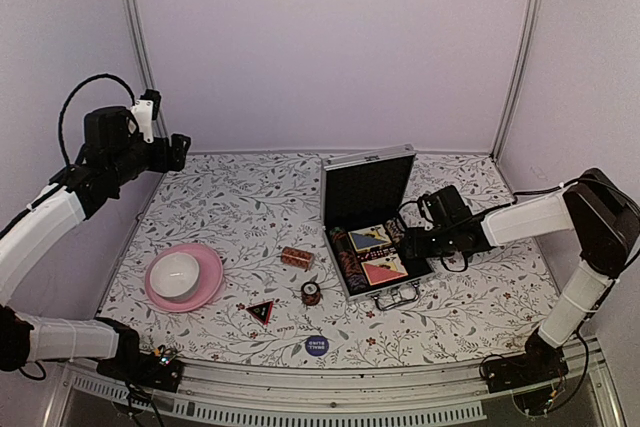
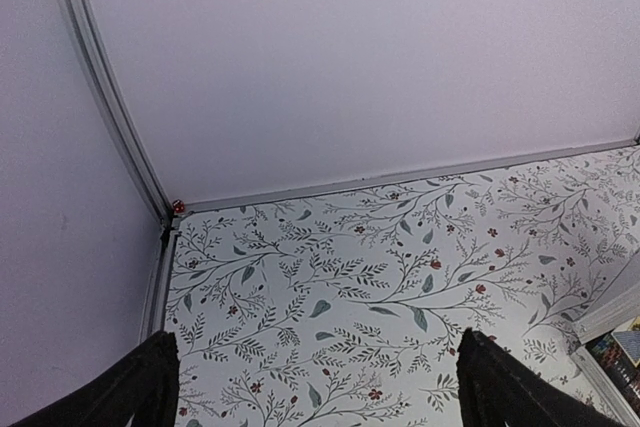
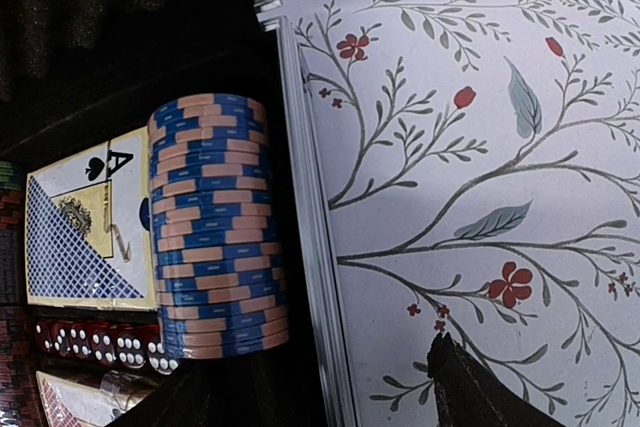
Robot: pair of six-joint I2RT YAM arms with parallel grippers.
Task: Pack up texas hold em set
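At the front, blue disc (image 1: 316, 345) (lettered SMALL BLIND), left end effector (image 2: 315, 352) spread, right end effector (image 1: 410, 244) spread too

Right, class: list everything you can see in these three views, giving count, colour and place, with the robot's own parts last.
case: one, silver with black lining, open, right of centre
card decks: two, patterned, lying in the case
chips: at least two stacks, one dark red, one blue and peach stripes, in the case beside a deck
dice: several, red, in the case
brown box: one, left of the case
round piece: one, dark and red, before the case
triangle: one, red-black, nearer the front
disc: one, blue, front edge
plate: one, pink, left
bowl: one, white, on the plate
left gripper: open, raised, rear left
right gripper: open, at the case's right wall
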